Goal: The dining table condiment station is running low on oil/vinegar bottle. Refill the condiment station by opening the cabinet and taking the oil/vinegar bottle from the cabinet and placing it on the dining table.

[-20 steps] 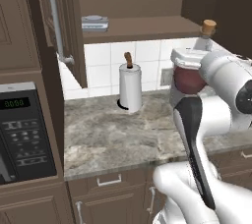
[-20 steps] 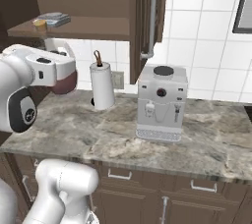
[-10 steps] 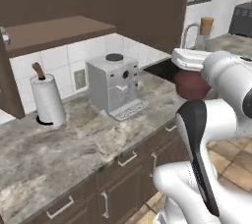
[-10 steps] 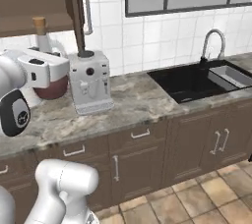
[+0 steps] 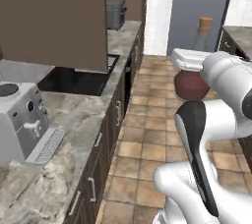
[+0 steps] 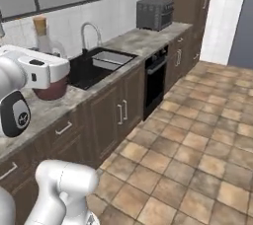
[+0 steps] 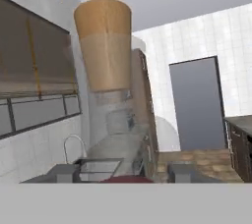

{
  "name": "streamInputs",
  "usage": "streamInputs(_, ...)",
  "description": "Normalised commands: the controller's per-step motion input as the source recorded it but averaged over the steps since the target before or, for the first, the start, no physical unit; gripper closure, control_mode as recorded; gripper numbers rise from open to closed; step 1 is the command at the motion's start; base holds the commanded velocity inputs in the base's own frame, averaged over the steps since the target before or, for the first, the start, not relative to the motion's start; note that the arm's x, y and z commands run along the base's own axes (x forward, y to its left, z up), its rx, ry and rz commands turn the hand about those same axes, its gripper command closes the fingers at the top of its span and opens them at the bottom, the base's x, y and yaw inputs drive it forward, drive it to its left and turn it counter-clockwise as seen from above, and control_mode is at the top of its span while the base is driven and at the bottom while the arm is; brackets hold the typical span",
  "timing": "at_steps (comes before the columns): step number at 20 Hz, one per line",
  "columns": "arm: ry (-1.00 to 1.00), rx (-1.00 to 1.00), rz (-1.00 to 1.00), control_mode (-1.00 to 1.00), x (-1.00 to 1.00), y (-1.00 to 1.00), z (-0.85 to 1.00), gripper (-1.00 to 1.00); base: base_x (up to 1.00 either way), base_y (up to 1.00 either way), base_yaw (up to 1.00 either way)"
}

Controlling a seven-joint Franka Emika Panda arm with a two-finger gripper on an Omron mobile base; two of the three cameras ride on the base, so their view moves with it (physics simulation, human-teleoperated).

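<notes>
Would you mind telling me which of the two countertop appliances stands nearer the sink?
The grey coffee machine, just beside the black sink. The dark toaster oven sits at the counter's far end, well beyond the basin.

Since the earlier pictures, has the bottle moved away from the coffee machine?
Yes. The oil/vinegar bottle, carried by the gripper as the base turns, now hangs over the tiled floor, well right of the coffee machine on the counter.

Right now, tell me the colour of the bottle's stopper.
Tan cork stopper on the oil/vinegar bottle; clearest in the hand view.
</notes>
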Motion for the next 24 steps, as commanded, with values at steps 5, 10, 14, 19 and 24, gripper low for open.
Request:
streamInputs(5,0.00,0.00,0.00,1.00,0.00,0.00,0.00,1.00,0.00,-0.02,-0.95)
streamInputs(10,0.00,0.00,0.00,1.00,0.00,0.00,0.00,1.00,0.00,-0.11,-0.92)
streamInputs(14,0.00,0.00,0.00,1.00,0.00,0.00,0.00,1.00,0.00,-0.19,-0.88)
streamInputs(19,0.00,0.00,0.00,1.00,0.00,0.00,0.00,1.00,0.00,-0.15,-0.91)
streamInputs(24,0.00,0.00,0.00,1.00,0.00,0.00,0.00,1.00,0.00,-0.22,-0.90)
